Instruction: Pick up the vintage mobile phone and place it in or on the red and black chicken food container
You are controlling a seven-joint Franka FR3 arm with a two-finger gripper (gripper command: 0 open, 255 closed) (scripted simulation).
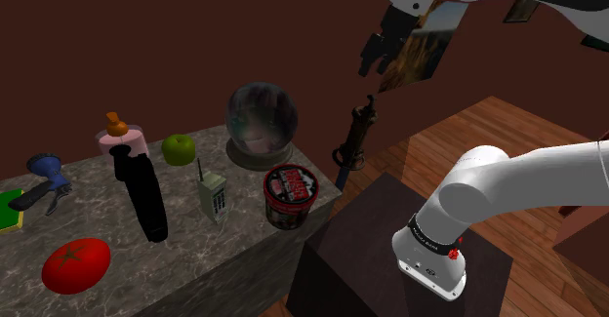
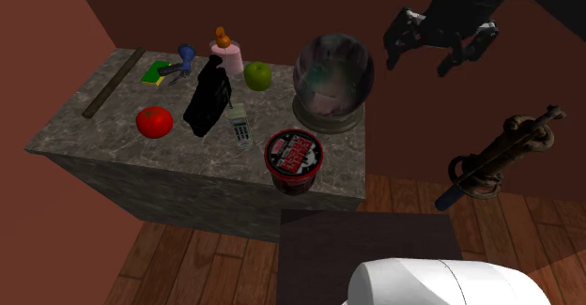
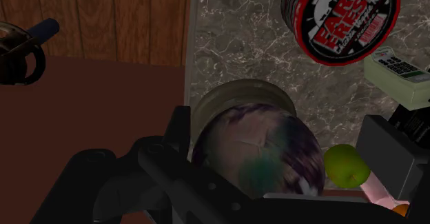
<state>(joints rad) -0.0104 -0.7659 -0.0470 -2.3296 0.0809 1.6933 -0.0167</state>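
The vintage mobile phone (image 1: 213,196) is a pale handset with an antenna, lying on the marble table (image 1: 224,266) beside a tall black object (image 1: 144,193). Close by, near the table's corner, stands the red and black container (image 1: 291,195) with a printed lid. In the second exterior view the phone (image 2: 241,125) lies just up and left of the container (image 2: 294,159). My gripper (image 2: 423,61) hangs high in the air past the crystal ball (image 2: 333,78), open and holding nothing. In the wrist view the container (image 3: 341,16) and phone (image 3: 400,74) lie beyond the ball (image 3: 255,147).
On the table also sit a green apple (image 1: 179,149), a red tomato (image 1: 75,264), a pink bottle with an orange top (image 1: 122,135) and a blue tool (image 1: 47,174). A dark ornate object (image 1: 353,144) stands off the table's end. The stand (image 1: 390,257) is below.
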